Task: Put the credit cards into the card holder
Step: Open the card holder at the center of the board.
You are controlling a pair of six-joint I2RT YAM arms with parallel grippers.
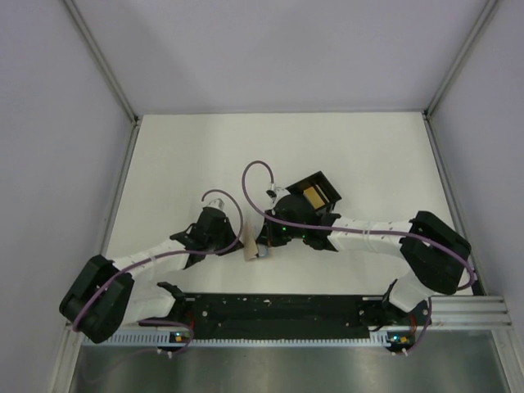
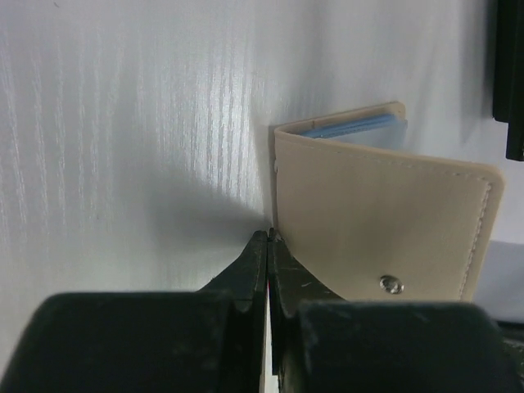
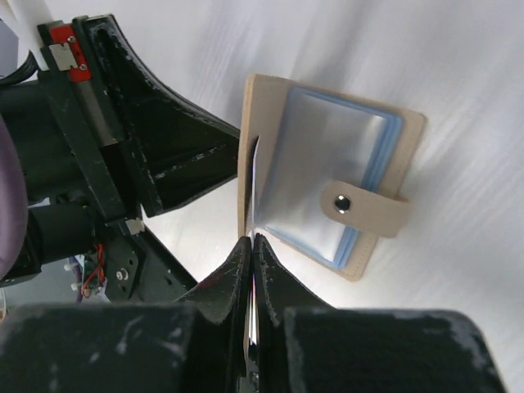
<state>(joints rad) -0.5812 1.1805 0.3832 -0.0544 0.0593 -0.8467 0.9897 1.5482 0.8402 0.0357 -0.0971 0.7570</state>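
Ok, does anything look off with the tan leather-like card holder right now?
Yes. The tan leather-like card holder is splayed open: its snap strap lies unfastened, and one cover stands up from the clear plastic sleeves, touched from outside by the shut left gripper. One yellow-orange card lies apart in the black square tray.

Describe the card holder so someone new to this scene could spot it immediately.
On the white table, look just left of the black square tray, toward the near edge. The card holder is the small tan wallet there, opened up, with clear sleeves and a snap tab. It is the only beige, leather-like item.
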